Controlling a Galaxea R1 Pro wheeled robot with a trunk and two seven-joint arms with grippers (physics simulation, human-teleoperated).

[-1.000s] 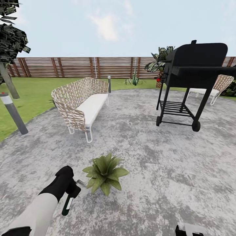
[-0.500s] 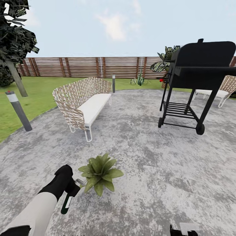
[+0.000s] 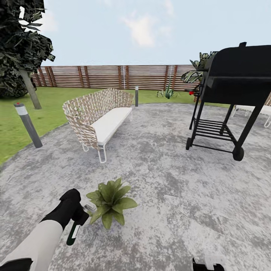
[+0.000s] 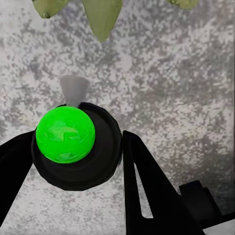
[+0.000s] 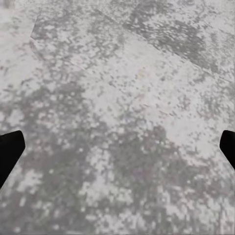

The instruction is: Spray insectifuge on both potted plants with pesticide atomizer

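left gripper (image 4: pixel 78 161): clamped on the atomizer (image 3: pixel 73 234) (nozzle toward the plant (image 3: pixel 109 201))
plant: 3 o'clock of it
right gripper (image 5: pixel 117 147): wide open, empty

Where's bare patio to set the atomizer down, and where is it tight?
Bare stone lies between the plant and the grill, and between the plant and the sofa. It is tight at the left claw: the atomizer it holds hangs right beside the leaves. The right claw is open over bare patio.
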